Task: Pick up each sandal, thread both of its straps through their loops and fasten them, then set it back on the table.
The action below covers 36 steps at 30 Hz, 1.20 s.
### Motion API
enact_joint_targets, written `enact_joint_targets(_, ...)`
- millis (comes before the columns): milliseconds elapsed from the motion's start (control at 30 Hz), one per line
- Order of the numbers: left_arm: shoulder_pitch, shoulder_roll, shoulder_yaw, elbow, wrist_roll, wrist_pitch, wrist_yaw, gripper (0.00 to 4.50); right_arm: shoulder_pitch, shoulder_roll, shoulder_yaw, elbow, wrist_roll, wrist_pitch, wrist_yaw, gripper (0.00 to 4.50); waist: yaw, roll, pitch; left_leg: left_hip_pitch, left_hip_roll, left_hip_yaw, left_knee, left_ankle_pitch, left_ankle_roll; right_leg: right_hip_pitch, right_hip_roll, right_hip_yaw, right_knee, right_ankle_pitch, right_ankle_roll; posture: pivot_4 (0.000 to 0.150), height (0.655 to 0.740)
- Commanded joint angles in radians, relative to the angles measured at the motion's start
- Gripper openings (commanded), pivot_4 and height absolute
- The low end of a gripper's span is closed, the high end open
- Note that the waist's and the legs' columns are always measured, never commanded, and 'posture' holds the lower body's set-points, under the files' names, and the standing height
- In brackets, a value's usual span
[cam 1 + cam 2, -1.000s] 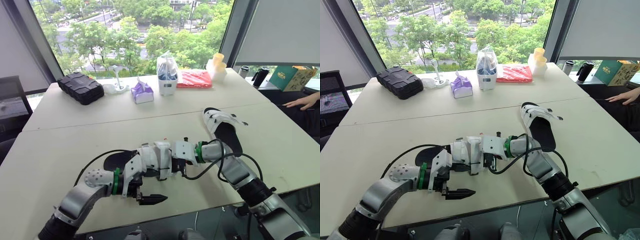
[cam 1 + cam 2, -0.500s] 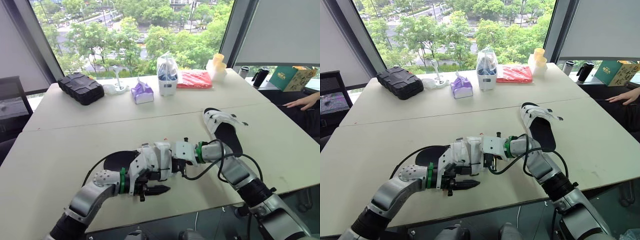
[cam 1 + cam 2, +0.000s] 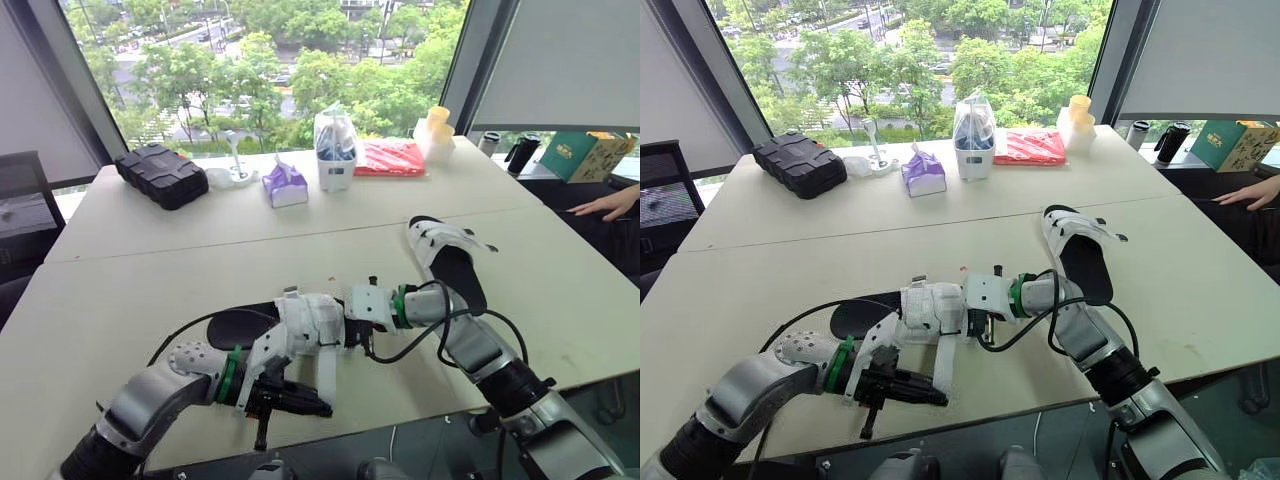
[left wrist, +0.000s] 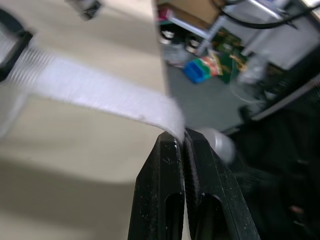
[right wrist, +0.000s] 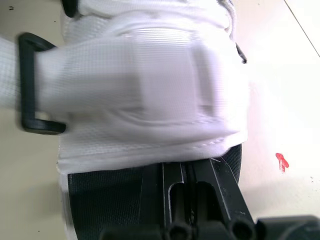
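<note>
The near sandal (image 3: 262,325), black-soled with white straps, lies on the table (image 3: 150,290) in front of me. My left gripper (image 3: 316,407) is shut on the end of its loose white strap (image 3: 327,368). That strap runs through the black loop (image 5: 29,85) and is stretched toward the table's front edge. In the left wrist view the fingers (image 4: 165,190) pinch the strap's tip. My right gripper (image 3: 349,330) is shut, with its tips at the white upper's edge, over the middle of the sole. The second sandal (image 3: 450,258) lies farther right.
Along the far side stand a black case (image 3: 160,176), a purple tissue pack (image 3: 285,186), a bagged white container (image 3: 335,150), a red packet (image 3: 390,157) and pale cups (image 3: 435,132). A person's hand (image 3: 605,207) rests at the far right. The table's front edge (image 3: 400,415) is just beyond my left gripper.
My left gripper went from open to shut on the strap's end and has pulled it toward the front edge. The right arm and sandal have barely moved.
</note>
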Motion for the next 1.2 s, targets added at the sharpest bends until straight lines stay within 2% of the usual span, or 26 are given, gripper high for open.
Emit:
enact_joint_targets(33,0.005,0.070,-0.039,-0.130,-0.062,-0.017,-0.135,0.05,0.046,-0.033,0.035,0.035,-0.031,0.063,0.036,0.00,-0.001,0.000,0.000,0.000,0.000,0.000,-0.002,0.000,0.000,0.000,0.000,0.000,-0.001,0.000,-0.001,0.150,0.7400)
enact_joint_targets(233,-0.024,0.073,-0.020,-0.117,-0.063,-0.037,-0.134,0.05,0.051,-0.032,0.033,0.030,-0.037,0.064,0.043,0.00,-0.003,0.000,0.000,0.000,0.000,0.000,-0.008,-0.001,-0.001,-0.003,0.001,0.000,-0.002,-0.001,0.000,0.150,0.7400)
enact_joint_targets(433,-0.206,0.049,0.063,0.046,-0.062,-0.048,-0.139,0.05,0.062,-0.024,0.037,0.032,-0.043,0.061,0.031,0.00,0.001,0.000,0.000,0.000,0.000,0.000,-0.005,-0.001,-0.001,-0.001,0.002,0.000,-0.003,-0.001,-0.001,0.150,0.7400)
enact_joint_targets(833,-0.373,-0.048,0.133,0.361,-0.145,0.049,-0.171,0.05,0.038,-0.018,0.044,0.066,-0.048,0.044,0.013,0.00,-0.001,-0.001,0.000,0.002,0.000,0.000,-0.001,0.000,-0.001,0.000,0.004,-0.001,0.002,-0.001,0.000,0.150,0.7400)
enact_joint_targets(1000,-0.455,-0.152,0.175,0.538,-0.153,0.118,-0.079,0.05,0.023,-0.018,0.045,0.081,-0.050,0.035,0.011,0.00,-0.001,-0.001,0.000,0.001,0.000,-0.001,0.007,0.000,-0.001,0.002,0.005,-0.001,0.005,-0.001,0.000,0.150,0.7400)
enact_joint_targets(1200,-0.516,-0.245,0.234,0.652,-0.157,0.198,0.045,0.05,0.017,-0.020,0.043,0.091,-0.051,0.027,0.008,0.00,0.000,-0.001,0.000,0.001,0.000,-0.001,0.010,0.000,-0.001,0.003,0.005,-0.001,0.006,0.000,0.001,0.150,0.7400)
